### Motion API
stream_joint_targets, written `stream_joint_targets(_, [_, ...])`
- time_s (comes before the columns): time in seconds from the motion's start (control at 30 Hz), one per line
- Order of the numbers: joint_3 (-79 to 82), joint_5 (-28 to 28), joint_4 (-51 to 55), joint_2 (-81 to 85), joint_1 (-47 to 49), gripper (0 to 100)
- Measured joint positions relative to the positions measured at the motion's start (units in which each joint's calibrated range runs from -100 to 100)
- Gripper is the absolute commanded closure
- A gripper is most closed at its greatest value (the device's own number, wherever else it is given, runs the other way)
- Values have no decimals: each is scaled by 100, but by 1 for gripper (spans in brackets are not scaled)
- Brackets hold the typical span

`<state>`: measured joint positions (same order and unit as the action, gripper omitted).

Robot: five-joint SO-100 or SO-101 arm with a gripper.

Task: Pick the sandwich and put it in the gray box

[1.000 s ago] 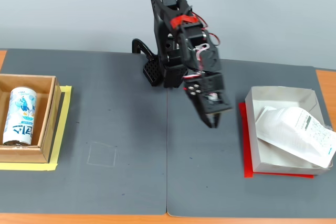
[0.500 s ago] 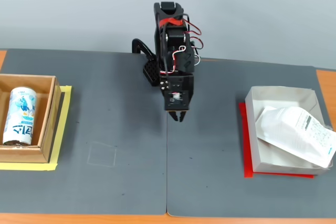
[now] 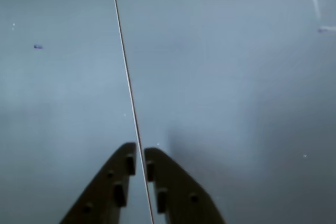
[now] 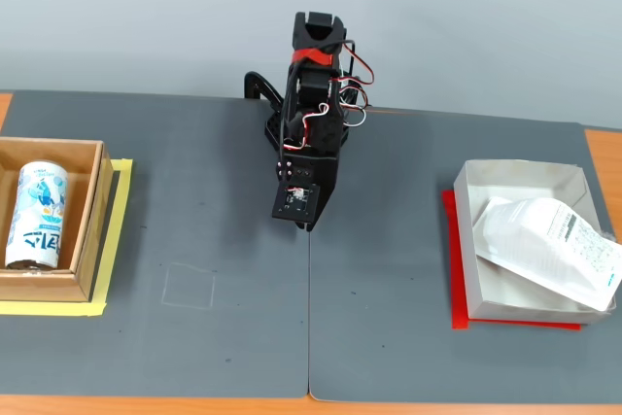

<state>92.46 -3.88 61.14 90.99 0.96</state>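
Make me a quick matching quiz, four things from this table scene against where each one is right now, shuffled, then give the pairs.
Things
1. sandwich
2. drink can
3. end effector
4. gray box

Places
A. in the brown box, fixed view's left
B. empty, above the mat seam
C. on the red sheet
D. resting in the gray box

Pairs: 1-D, 2-A, 3-B, 4-C

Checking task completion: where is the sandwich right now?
In the fixed view the sandwich lies in the gray box at the right, one corner overhanging the box's right wall, far from the gripper.
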Motion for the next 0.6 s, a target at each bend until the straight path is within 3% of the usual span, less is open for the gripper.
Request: stream_joint_targets(0.6, [305,0,434,816,0,98])
